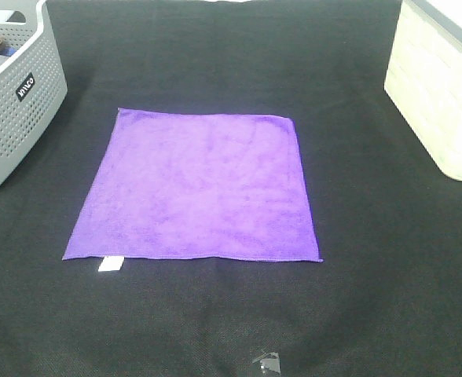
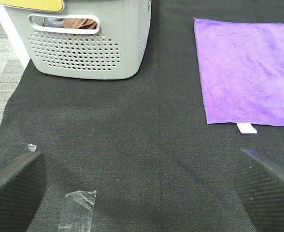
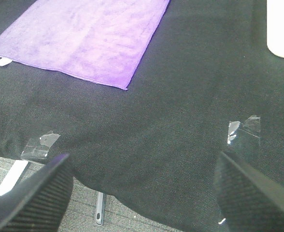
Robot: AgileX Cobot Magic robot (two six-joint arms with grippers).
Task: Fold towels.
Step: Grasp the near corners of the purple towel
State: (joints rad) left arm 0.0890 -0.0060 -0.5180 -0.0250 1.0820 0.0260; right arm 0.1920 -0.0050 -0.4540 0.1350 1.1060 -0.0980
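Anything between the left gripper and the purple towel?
Only bare black mat, in the left wrist view; the towel's white tag sticks out toward the left gripper.

Black woven mat point(image 1: 215, 71) as work surface. On it: 1 purple towel point(image 1: 199, 188) spread flat at centre, white tag point(image 1: 111, 265) at its near-left corner; grey perforated basket point(image 1: 11, 118) far left; cream bin point(image 1: 443, 94) far right; clear tape scrap point(image 1: 266, 363) near edge.

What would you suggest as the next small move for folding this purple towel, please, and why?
Probably move the left hand toward the towel's near corner by the white tag. The purple towel lies flat and fully unfolded, and both the left hand and the right hand are open, empty and short of its edge.
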